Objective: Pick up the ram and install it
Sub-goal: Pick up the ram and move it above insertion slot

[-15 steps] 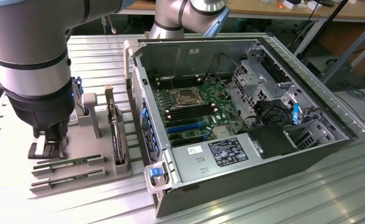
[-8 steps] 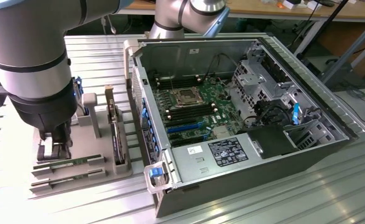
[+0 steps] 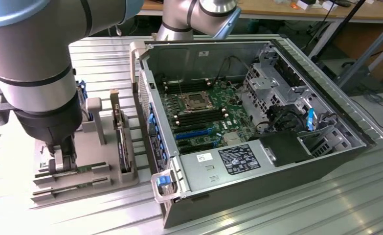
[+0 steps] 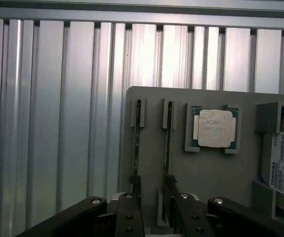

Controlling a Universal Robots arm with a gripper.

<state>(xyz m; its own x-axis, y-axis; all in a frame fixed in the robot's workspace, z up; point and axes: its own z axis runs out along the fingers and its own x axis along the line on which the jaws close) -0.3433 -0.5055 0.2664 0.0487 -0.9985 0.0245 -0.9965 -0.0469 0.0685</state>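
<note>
- The pincer (image 3: 63, 165) is lowered onto a gray holder (image 3: 106, 147) that sits on the ribbed metal desk (image 3: 257, 215), toward the desk edge at the exterior view's left.
- Its fingers (image 4: 130, 217) are spread, with a clear gap between them.
- The ram (image 4: 167, 143) stands on edge in a slot of the holder and runs in line with one finger; whether a finger touches it I cannot tell.
- A second ram stick (image 4: 137, 143) stands just beside it in a parallel slot, its near end meeting the other finger.
- A square silver processor (image 4: 213, 128) lies in a recess of the holder beside the sticks, and a labeled drive (image 4: 282, 168) stands past it.
- An open computer case (image 3: 322, 147) with its motherboard (image 3: 204, 117) exposed sits beside the holder, nearer the desk's middle.
</note>
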